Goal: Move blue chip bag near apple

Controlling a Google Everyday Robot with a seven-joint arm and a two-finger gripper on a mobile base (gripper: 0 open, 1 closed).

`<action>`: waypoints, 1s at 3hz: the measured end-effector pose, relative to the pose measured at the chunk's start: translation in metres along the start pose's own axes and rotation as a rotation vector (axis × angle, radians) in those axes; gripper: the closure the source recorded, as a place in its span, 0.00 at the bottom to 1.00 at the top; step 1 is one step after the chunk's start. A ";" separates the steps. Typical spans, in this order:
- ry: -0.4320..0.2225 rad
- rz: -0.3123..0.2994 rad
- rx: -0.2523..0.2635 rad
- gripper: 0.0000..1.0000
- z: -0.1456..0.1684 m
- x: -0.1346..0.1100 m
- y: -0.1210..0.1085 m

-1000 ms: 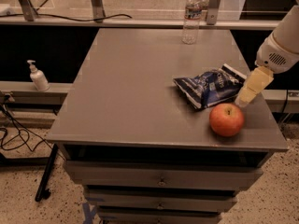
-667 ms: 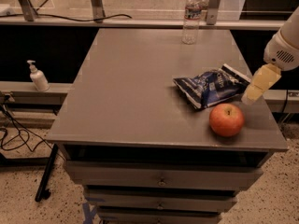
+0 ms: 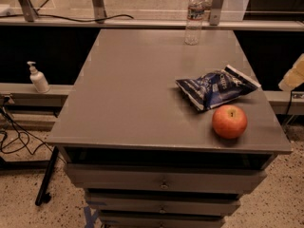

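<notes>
— Looking for the apple first: where does it sit?
— The apple [image 3: 229, 121], red-orange with a yellowish patch by its short stem, rests on the flat top of a grey drawer cabinet [image 3: 133, 89], close to that top's front right corner. Everything else is placed from the apple.
— And the blue chip bag?
— The blue chip bag [image 3: 216, 87] lies crumpled and flat just behind the apple, reaching a little to its left. It is dark blue foil with white lettering and white edges. The 2 are just beside each other, and a thin sliver of grey top seems to separate them.
— Where is the gripper?
— The gripper [image 3: 294, 74] is to the right of the apple and further back, out past the cabinet's right edge, partly cut off by the frame border. Only a pale yellowish part of it shows. It is apart from the bag, and whether it is parted or closed cannot be made out.
— Anything else?
— 1 clear plastic water bottle [image 3: 194, 17] stands upright far behind the apple, at the back edge of the top. 1 white pump bottle [image 3: 38, 78] stands on a ledge well to the apple's left, off the cabinet. Below the apple run grey drawer fronts [image 3: 118, 179] with small knobs. Dark cables [image 3: 14, 137] lie on the speckled floor far to the apple's left.
</notes>
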State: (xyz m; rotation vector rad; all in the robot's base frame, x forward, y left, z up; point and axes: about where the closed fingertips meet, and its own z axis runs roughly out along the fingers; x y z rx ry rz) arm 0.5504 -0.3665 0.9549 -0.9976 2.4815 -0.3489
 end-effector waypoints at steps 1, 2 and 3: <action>-0.073 0.079 0.181 0.00 -0.050 0.017 -0.028; -0.106 0.076 0.209 0.00 -0.054 0.008 -0.035; -0.104 0.076 0.206 0.00 -0.054 0.009 -0.034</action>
